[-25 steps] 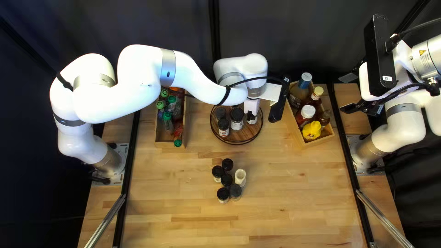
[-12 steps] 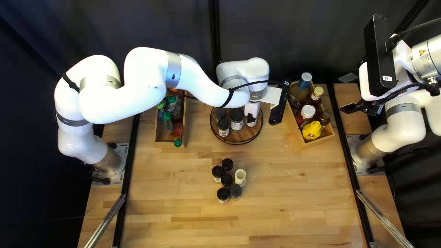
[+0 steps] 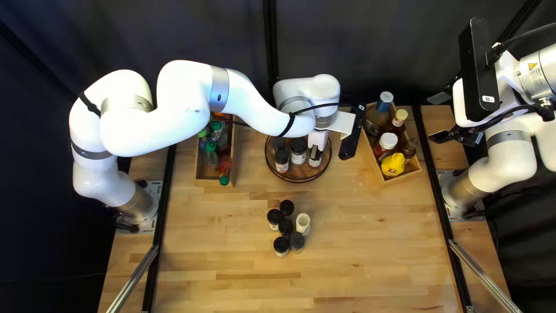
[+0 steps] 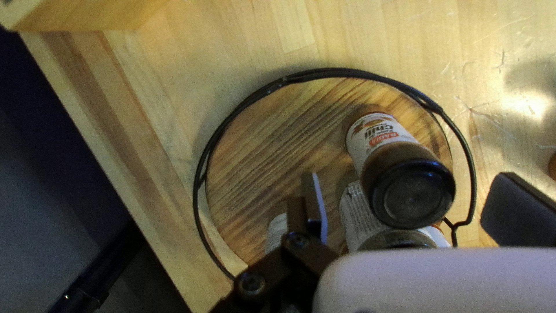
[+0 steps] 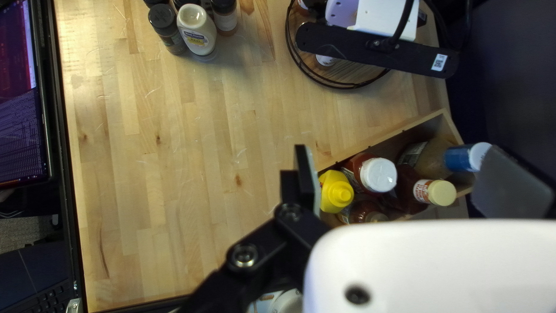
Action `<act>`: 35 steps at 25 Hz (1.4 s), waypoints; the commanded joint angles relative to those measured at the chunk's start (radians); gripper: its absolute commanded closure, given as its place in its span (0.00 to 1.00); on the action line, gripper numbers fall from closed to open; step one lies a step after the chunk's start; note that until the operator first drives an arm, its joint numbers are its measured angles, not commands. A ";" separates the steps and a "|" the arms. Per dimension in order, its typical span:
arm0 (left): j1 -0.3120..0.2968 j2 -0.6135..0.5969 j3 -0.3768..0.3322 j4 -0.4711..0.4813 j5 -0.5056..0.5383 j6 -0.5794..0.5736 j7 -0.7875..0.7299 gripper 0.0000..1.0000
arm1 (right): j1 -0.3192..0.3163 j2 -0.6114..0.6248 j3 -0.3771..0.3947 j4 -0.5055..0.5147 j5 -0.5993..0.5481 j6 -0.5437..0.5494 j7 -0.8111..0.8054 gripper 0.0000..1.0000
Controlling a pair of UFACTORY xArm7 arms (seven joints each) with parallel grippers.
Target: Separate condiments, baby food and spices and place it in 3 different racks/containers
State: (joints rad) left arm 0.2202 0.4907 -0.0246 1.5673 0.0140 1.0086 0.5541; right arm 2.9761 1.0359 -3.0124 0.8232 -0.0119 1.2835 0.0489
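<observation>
My left gripper (image 3: 315, 153) hangs over the right side of the round wooden tray (image 3: 306, 168). In the left wrist view my left gripper (image 4: 408, 200) is open, a black-lidded chili jar (image 4: 382, 139) upright between its fingers, touching neither. Other spice jars (image 3: 298, 149) stand on the tray. Near the table's middle is a cluster of dark-lidded jars (image 3: 281, 246) with a cream bottle (image 3: 303, 221). Condiment bottles (image 3: 393, 164) fill the right box (image 3: 399, 180); green-capped items (image 3: 211, 146) fill the left box (image 3: 215, 182). My right gripper (image 3: 442, 117), open (image 5: 408, 179), is high beside the right box.
A black wire rim (image 4: 229, 119) surrounds the tray. The left forearm (image 3: 249, 104) reaches across the table's far side, over part of the left box. Dark rails (image 3: 164, 203) run along both sides. A monitor (image 5: 20, 116) is beyond the near edge.
My left arm has shifted slightly toward the table's near edge and down. The jar under its gripper shows a little lower in the top left view. My right arm has stayed still.
</observation>
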 commanded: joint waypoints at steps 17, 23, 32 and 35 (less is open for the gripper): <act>-0.078 -0.363 -0.170 -0.336 -0.170 0.074 0.167 0.00 | 0.000 0.000 0.000 0.000 0.000 0.000 0.000 0.00; -0.095 -0.451 -0.190 -0.495 -0.157 0.011 0.244 0.00 | 0.000 0.000 0.000 0.000 0.000 0.000 0.000 0.00; -0.117 -0.610 -0.227 -0.774 -0.107 -0.176 0.037 0.00 | 0.000 0.000 0.000 0.000 0.000 0.000 0.000 0.00; -0.121 -0.644 -0.256 -0.837 -0.077 -0.221 -0.120 0.00 | 0.000 0.000 0.000 0.000 0.000 0.000 0.000 0.00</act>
State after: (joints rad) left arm 0.1058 -0.1011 -0.2447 0.8085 -0.0932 0.8475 0.5827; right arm 2.9761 1.0359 -3.0124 0.8232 -0.0119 1.2835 0.0489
